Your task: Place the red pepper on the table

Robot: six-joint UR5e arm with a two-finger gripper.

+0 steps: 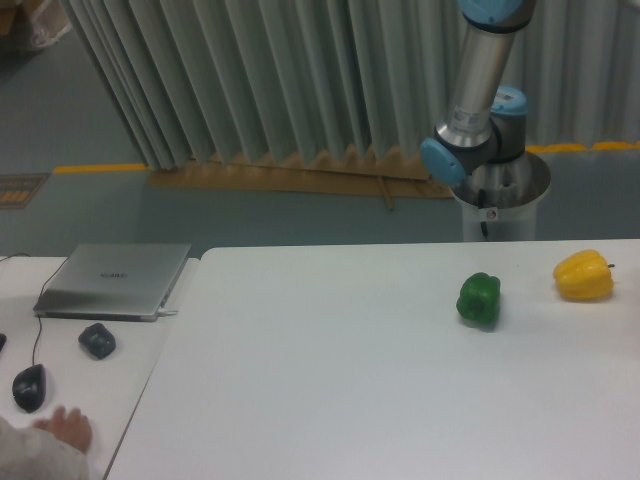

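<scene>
Gripper and red pepper out of frame; jaw state unknown. No red pepper seen set down on bare table (pixel 330 390), clear of green pepper (pixel 479 298).

Silver tubular arm (pixel 482 62) with light-blue joint caps on a grey cylindrical base (pixel 497 200)

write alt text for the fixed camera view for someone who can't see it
A white table holds a green pepper and a yellow pepper near its right side; no red pepper is visible. Behind it stands a robot arm, its jaws out of frame. At left, a smaller desk holds a closed laptop, a mouse and a person's hand.
</scene>
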